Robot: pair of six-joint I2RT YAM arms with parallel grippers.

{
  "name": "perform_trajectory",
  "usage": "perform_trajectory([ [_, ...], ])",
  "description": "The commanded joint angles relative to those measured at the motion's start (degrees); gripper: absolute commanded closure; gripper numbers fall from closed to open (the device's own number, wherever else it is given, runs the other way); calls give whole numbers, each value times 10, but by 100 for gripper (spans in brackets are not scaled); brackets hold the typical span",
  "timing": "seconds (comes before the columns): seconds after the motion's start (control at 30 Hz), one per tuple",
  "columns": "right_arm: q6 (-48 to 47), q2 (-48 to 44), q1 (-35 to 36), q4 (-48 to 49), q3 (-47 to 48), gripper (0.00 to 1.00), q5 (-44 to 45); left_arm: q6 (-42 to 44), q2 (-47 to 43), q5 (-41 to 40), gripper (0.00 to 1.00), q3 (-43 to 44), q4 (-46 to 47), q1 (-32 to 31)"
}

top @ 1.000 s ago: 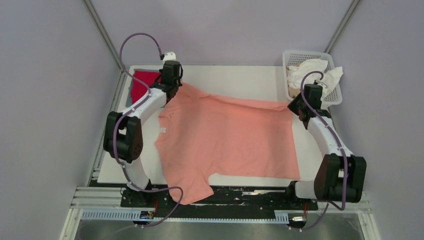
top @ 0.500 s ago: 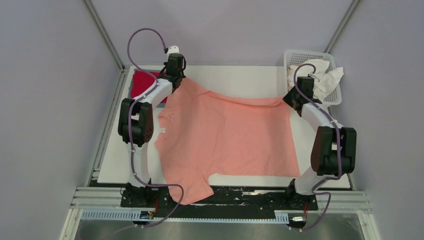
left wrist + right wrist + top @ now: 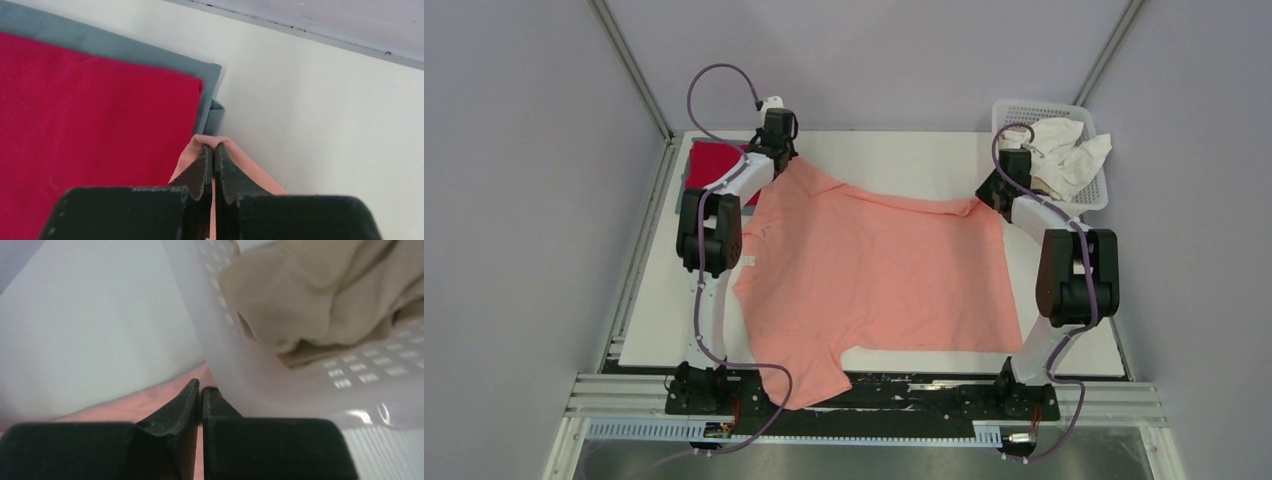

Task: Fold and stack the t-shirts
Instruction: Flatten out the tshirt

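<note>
A salmon-pink t-shirt (image 3: 874,270) lies spread over the white table, one sleeve hanging over the near edge. My left gripper (image 3: 782,160) is shut on its far left corner, pink cloth (image 3: 200,150) pinched between the jaws. My right gripper (image 3: 986,195) is shut on its far right corner (image 3: 150,405), close against the basket wall. A folded red t-shirt (image 3: 714,165) lies on a folded grey-blue one (image 3: 125,47) at the far left. White and beige t-shirts (image 3: 1064,150) are piled in the basket.
The white plastic lattice basket (image 3: 1094,200) stands at the far right corner, its wall (image 3: 240,370) just right of my right gripper. The table's far edge (image 3: 300,30) runs close behind my left gripper.
Both grippers have moved toward the far edge, pulling the shirt's far edge with them. The arms' elbows have sunk and drawn inward.
</note>
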Motion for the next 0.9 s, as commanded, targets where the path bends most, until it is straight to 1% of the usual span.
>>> perform_trajectory([
  [0.0, 7, 41, 0, 85, 64, 91, 110, -41, 11, 5, 100, 37, 4, 13],
  [0.03, 20, 50, 1, 78, 75, 90, 130, -50, 12, 3, 100, 37, 2, 16],
  [0.13, 81, 77, 2, 9, 106, 88, 204, -66, 13, -4, 100, 35, -2, 23],
  [0.2, 92, 96, 1, 3, 122, 87, 223, -80, 15, -4, 100, 34, -5, 29],
  [0.27, 88, 119, 2, -4, 145, 86, 220, -87, 17, 5, 100, 35, -7, 35],
  [0.37, 92, 150, 2, -14, 176, 82, 209, -93, 22, 19, 100, 39, -7, 42],
  [0.53, 94, 182, 1, -16, 209, 79, 204, -88, 28, 45, 100, 48, -7, 44],
  [0.57, 93, 187, 1, -16, 216, 79, 203, -88, 32, 51, 99, 54, -8, 44],
  [0.6, 90, 194, 1, -16, 226, 78, 205, -89, 35, 53, 90, 58, -11, 45],
  [0.63, 87, 201, 2, -15, 237, 77, 206, -89, 39, 57, 85, 66, -12, 44],
  [0.67, 83, 205, 1, -17, 250, 77, 202, -91, 41, 60, 73, 77, -18, 45],
  [0.7, 79, 207, 0, -17, 260, 73, 194, -93, 46, 65, 65, 85, -23, 44],
  [0.73, 75, 209, 0, -18, 269, 64, 180, -96, 48, 70, 48, 101, -32, 44],
  [0.77, 63, 207, 0, -18, 281, 53, 162, -97, 48, 85, 26, 109, -37, 45],
  [0.8, 44, 205, 1, -18, 291, 42, 140, -98, 44, 95, 13, 126, -46, 44],
  [0.83, 31, 200, 3, -18, 297, 34, 118, -99, 41, 116, 3, 131, -49, 44],
  [0.87, 14, 193, 5, -16, 299, 30, 93, -104, 30, 127, 2, 134, -51, 44],
])
